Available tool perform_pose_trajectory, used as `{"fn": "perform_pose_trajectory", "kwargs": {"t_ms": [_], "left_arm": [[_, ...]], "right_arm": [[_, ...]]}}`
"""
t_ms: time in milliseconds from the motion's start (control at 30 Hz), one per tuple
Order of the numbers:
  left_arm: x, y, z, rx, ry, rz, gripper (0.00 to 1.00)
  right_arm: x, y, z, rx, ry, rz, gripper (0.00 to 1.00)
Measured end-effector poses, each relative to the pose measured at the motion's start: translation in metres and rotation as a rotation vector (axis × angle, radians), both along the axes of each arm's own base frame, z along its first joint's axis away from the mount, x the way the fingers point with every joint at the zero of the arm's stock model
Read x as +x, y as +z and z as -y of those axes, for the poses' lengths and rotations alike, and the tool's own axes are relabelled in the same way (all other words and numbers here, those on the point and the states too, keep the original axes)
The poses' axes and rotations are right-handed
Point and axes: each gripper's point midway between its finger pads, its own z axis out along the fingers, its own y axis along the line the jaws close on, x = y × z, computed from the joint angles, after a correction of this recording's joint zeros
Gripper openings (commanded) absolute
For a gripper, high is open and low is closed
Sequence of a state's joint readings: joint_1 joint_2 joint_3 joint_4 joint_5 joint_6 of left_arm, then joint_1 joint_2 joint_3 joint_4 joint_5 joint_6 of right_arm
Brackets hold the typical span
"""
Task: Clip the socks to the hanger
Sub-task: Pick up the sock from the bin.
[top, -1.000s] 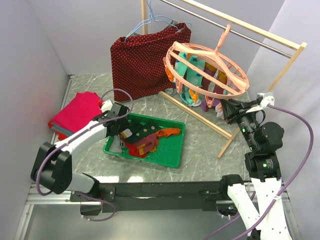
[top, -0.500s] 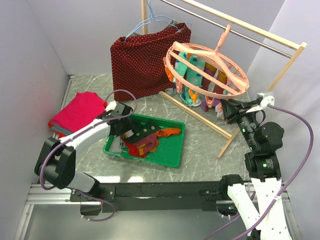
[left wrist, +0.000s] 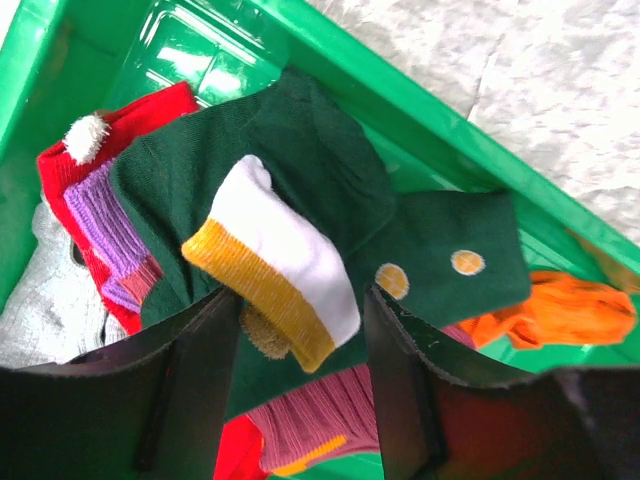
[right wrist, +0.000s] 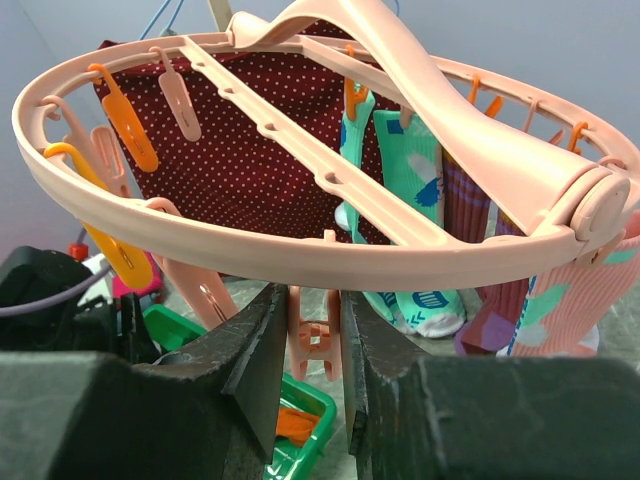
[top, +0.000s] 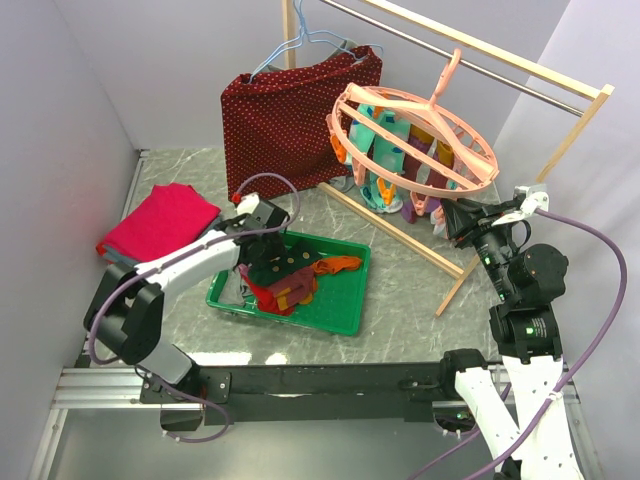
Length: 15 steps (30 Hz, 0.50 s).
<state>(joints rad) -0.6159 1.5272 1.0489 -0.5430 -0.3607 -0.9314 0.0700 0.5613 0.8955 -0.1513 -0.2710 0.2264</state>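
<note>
The socks (top: 290,280) lie heaped in a green tray (top: 340,315). In the left wrist view I see a dark green sock with yellow dots (left wrist: 300,150), a white sock with a yellow cuff (left wrist: 280,240), a red one (left wrist: 140,115), a purple striped one (left wrist: 105,215), an orange one (left wrist: 565,305) and a grey one (left wrist: 40,300). My left gripper (top: 262,240) hovers low over the heap, open, its fingers either side of the white sock (left wrist: 302,295). The salmon-pink hanger (top: 415,140) hangs from the rack. My right gripper (right wrist: 313,300) is shut on one of its dangling clip pegs (right wrist: 315,335).
A dark-red dotted cloth (top: 290,120) hangs on a light-blue wire hanger (top: 300,45) at the back. Folded pink-red cloth (top: 160,220) lies at the left. The wooden rack's floor bar (top: 400,235) runs past the tray. Teal socks (right wrist: 410,170) hang clipped to the pink hanger.
My left gripper has slid right along the tray over the sock heap, and its jaws have narrowed a little. The right arm has not moved.
</note>
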Motion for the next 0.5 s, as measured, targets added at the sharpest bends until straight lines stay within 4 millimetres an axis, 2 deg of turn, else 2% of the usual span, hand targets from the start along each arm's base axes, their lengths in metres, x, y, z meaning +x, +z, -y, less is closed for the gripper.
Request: {"fn": "perform_pose_trajectory", "kwargs": {"t_ms": [133,233,267,367,500], "left_arm": [[0.000,-0.008,-0.001,0.022,-0.004,-0.017,0.49],[0.003,-0.008,-0.001,0.034,-0.003,-0.014,0.35],[0.006,-0.007,-0.002,0.041,-0.003,-0.006,0.25],[0.011,0.001,-0.002,0.057,-0.002,0.019,0.11],[0.018,0.019,-0.001,0.113,-0.026,0.064,0.02]], "right_arm": [[0.000,0.000,0.000,0.000,0.000,0.000,0.00],[0.000,0.000,0.000,0.000,0.000,0.000,0.00],[0.000,0.000,0.000,0.000,0.000,0.000,0.00],[0.000,0.000,0.000,0.000,0.000,0.000,0.00],[0.000,0.000,0.000,0.000,0.000,-0.001,0.00]]}}
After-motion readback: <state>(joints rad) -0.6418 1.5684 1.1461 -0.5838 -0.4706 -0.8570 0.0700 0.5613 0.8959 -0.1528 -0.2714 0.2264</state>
